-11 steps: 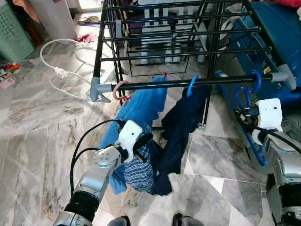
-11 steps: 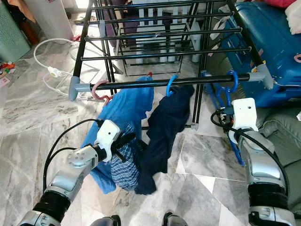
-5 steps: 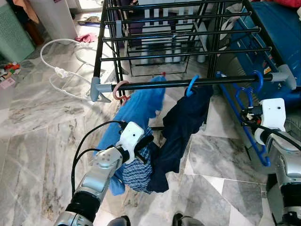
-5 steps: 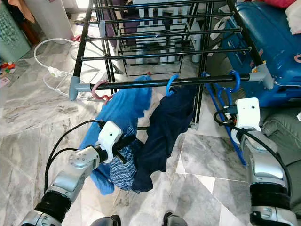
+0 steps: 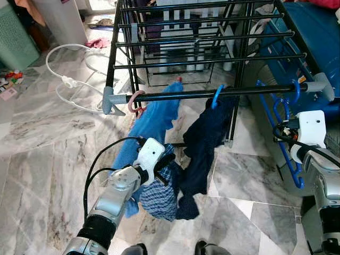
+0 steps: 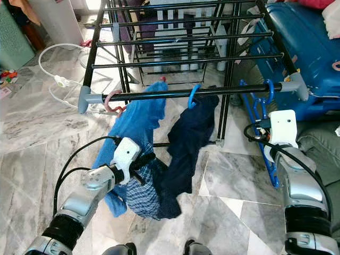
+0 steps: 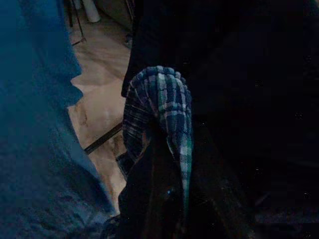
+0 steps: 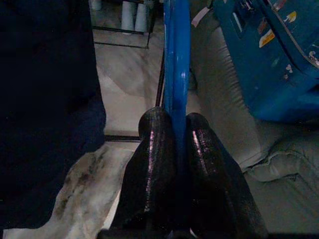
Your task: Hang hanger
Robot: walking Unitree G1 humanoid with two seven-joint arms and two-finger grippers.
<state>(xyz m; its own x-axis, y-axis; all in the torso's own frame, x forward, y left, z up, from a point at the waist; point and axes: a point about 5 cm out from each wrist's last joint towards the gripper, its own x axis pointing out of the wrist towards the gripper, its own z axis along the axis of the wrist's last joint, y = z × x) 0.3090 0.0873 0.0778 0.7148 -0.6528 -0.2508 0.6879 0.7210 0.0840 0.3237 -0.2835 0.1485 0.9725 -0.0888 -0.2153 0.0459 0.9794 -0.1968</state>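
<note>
We see our right tool (image 8: 174,149) closed on the empty blue hanger (image 5: 284,127): in the right wrist view its two black fingers (image 8: 152,164) press the blue bar from either side, with no gap between pad and plastic. The head views add what that close look leaves out, namely that the hanger's hook (image 5: 294,90) sits over the front rail (image 5: 223,93) of the black drying rack (image 6: 186,48), above the tool and close to the rail's grey end cap (image 5: 321,85), while the hanger's lower loop hangs down below the tool beside the grey sofa. Our left tool (image 5: 167,170) is pushed into the laundry hanging from that same rail; its fingers show in front of the plaid cloth in the head views, and the dark left wrist view gives only a fold of plaid cloth (image 7: 164,107) just ahead of it, so we cannot tell whether it is open or closed. The plaid garment (image 5: 159,194) bunches right at this tool and below it. Just beyond it hangs the dark navy garment (image 5: 204,143), carried by another blue hook (image 5: 217,95) on the rail above. On the tool's outer side hangs the bright blue garment (image 6: 133,127), near a pink hook (image 5: 135,101) by the rail's other end cap. A white cable (image 5: 69,79) lies looped on the marble floor (image 5: 42,138), well apart from both tools.
</note>
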